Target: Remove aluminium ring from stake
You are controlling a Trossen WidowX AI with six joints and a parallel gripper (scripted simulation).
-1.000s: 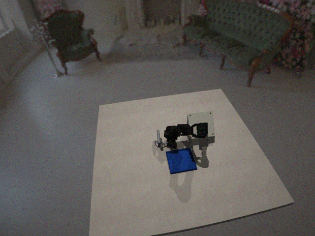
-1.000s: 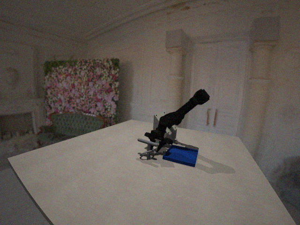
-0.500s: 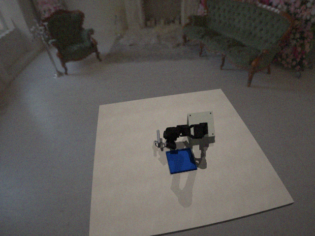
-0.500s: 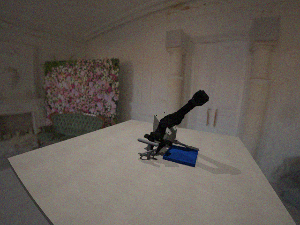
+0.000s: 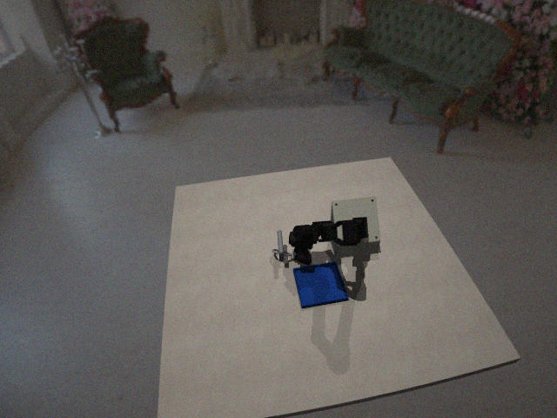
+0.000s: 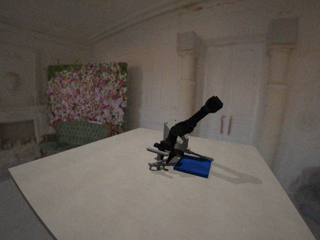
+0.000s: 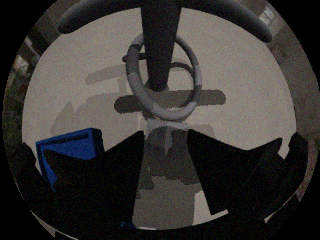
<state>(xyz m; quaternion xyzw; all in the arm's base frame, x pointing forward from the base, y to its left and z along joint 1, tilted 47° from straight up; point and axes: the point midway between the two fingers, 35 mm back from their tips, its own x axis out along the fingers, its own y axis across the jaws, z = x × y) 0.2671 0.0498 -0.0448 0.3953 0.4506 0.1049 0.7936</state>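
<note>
The steel stake's cross-bar (image 5: 280, 243) (image 6: 157, 151) (image 7: 225, 11) tops its upright post (image 6: 158, 158) (image 7: 159, 50). The aluminium ring (image 6: 152, 164) (image 7: 133, 70) is around the post, below the cross-bar. It looks tilted and raised above its shadow in the exterior view. Its tab (image 7: 169, 125) points toward my gripper (image 5: 293, 259) (image 6: 165, 162) (image 7: 164, 135). My gripper is low beside the stake, shut on the tab; the exact contact is dark in the wrist view. The blue tray (image 5: 325, 303) (image 6: 191, 173) (image 7: 96, 139) holds nothing visible.
The tray is close beside the stake and gripper, with its near corner by the fingers. The arm's pale base block (image 5: 355, 210) stands behind the tray. The cross-bar overhangs the ring on both sides of the post. The arm casts shadows across the tray and the pale table top (image 5: 224, 314).
</note>
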